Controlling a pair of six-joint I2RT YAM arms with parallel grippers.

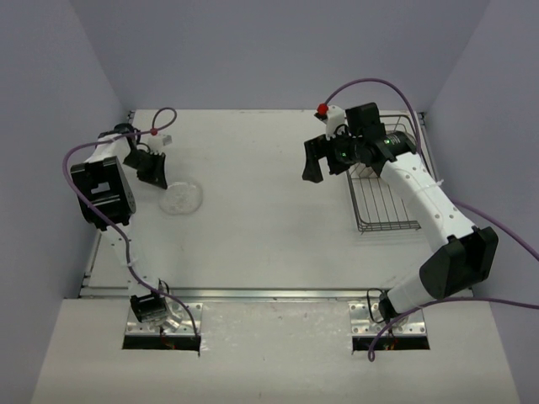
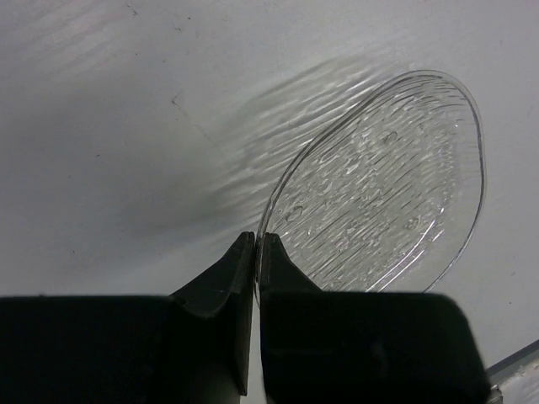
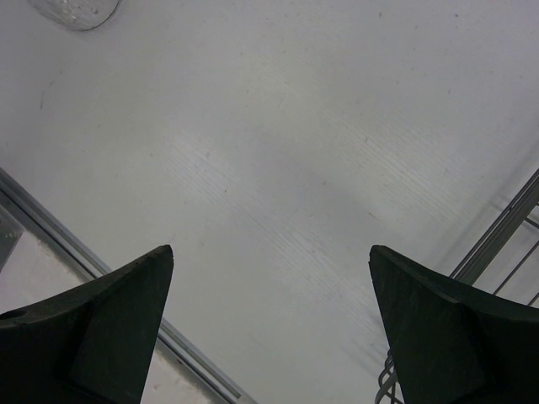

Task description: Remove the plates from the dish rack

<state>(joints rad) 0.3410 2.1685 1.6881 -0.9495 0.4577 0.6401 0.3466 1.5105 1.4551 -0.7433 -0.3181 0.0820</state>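
Pinching the plate (image 2: 379, 185) by its rim, the left gripper (image 2: 256, 238) lays it flat on the table (image 2: 101, 126); the right gripper (image 3: 269, 257) hangs open by the dish rack (image 1: 383, 202).

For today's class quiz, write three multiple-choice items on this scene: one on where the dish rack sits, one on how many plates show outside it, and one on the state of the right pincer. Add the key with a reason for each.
1. Where is the dish rack?
A: on the right side of the table
B: on the left side
C: hanging from the left arm

2. How many plates show outside the rack?
A: none
B: one
C: three

3. How is the right pincer?
A: shut on a plate
B: shut on a wire
C: open, holding nothing

Key:
1 A, the rack sits beside the right arm.
2 B, only one clear plate shows, its rim pinched in the left pincer.
3 C, its fingers stand wide apart over bare table.
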